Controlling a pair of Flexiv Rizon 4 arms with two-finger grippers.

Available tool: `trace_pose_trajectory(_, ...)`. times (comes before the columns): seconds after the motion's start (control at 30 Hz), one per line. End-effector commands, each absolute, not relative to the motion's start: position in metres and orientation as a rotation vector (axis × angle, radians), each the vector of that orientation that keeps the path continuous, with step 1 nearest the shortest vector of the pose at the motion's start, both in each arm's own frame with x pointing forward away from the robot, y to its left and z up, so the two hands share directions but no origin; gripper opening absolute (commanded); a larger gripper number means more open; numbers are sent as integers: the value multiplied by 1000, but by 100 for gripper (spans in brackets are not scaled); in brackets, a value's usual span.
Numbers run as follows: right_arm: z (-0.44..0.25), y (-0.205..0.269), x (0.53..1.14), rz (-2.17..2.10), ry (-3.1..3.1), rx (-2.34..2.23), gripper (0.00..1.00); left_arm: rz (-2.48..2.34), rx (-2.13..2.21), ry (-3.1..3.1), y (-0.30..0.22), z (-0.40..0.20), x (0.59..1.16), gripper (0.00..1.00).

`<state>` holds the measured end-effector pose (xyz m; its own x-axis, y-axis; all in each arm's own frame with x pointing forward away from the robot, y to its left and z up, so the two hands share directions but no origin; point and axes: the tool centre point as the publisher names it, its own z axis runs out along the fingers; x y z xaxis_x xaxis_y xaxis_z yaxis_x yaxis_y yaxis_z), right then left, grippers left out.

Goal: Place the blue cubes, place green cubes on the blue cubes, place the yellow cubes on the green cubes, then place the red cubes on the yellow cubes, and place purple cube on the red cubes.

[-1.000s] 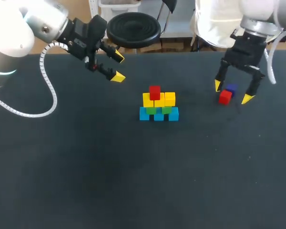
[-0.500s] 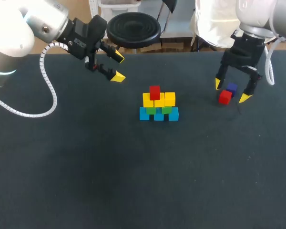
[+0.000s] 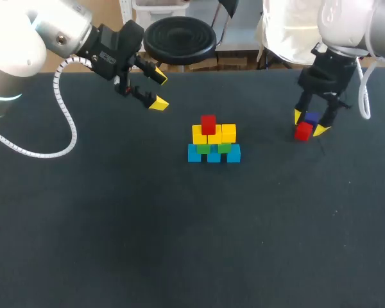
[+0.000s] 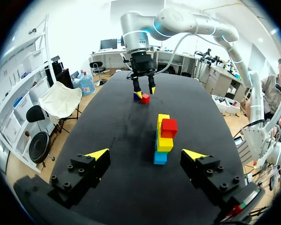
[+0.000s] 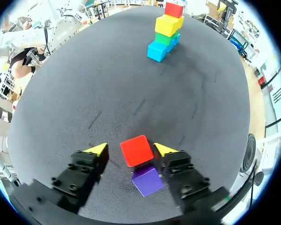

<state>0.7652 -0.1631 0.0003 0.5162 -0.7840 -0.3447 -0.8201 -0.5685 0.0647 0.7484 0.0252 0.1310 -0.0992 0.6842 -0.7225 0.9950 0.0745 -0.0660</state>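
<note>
Head view has the right gripper (image 3: 308, 124) down at the table (image 3: 179, 244), its fingers apart and straddling two cubes: the loose red cube (image 3: 303, 131) and the purple cube (image 3: 312, 119). Right wrist view places the loose red cube between the two yellow tips, close against one finger with a visible strip of table separating it from the other, so the fingers are not clamped on it. The purple cube lies just behind the red one, further back toward the wrist and beside that same near finger; whether the two cubes touch cannot be told. Well ahead of this gripper stands the stack (image 3: 213, 141): a bottom row of blue cubes (image 3: 213, 155), green cubes (image 3: 224, 147) resting on them, yellow cubes (image 3: 228, 133) above those, and the top red cube (image 3: 208, 124) sitting on the yellow layer. The left gripper (image 3: 157, 90) hangs above the table with its fingers spread wide. Left wrist view shows the stack ahead of this gripper, roughly in line with the gap between its fingers but well apart from them, with the right gripper and its two cubes farther on beyond the stack.
</note>
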Motion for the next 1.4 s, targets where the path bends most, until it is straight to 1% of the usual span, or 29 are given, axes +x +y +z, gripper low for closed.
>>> trace_pose_trajectory(0.03, -2, -163, 756, 486, 1404, -2629, 41, -784, 1663, 1840, 25, 131, 750, 100)
trace_pose_trajectory(0.1, -3, -162, 756, 483, 1407, -2625, 39, -784, 1663, 1840, 25, 131, 750, 100)
trace_pose_trajectory(0.13, -3, -162, 756, 471, 1413, -2620, 34, -784, 1663, 1840, 25, 131, 750, 100)
trace_pose_trajectory(0.17, -3, -162, 756, 465, 1415, -2618, 27, -784, 1663, 1840, 25, 131, 750, 100)
trace_pose_trajectory(0.27, -2, -161, 754, 447, 1438, -2607, 0, -784, 1663, 1840, 25, 131, 750, 100)
trace_pose_trajectory(0.43, 5, -159, 751, 492, 1625, -2482, 0, -784, 1663, 1840, 25, 131, 750, 100)
trace_pose_trajectory(0.77, 23, -115, 732, 564, 1818, -2215, 0, -784, 1663, 1840, 25, 131, 750, 100)
trace_pose_trajectory(0.9, 14, -102, 728, 496, 1961, -2068, 0, -784, 1663, 1840, 25, 131, 750, 100)
trace_pose_trajectory(1.03, -1, -85, 721, 422, 2028, -2015, 0, -784, 1663, 1840, 25, 131, 750, 100)
trace_pose_trajectory(1.3, -21, -82, 713, 423, 2089, -1965, 0, -784, 1663, 1840, 25, 131, 750, 100)
trace_pose_trajectory(1.33, -21, -83, 713, 414, 2089, -1961, 2, -784, 1663, 1840, 25, 131, 750, 100)
trace_pose_trajectory(1.4, -20, -85, 712, 409, 2095, -1950, 19, -784, 1663, 1840, 25, 131, 750, 100)
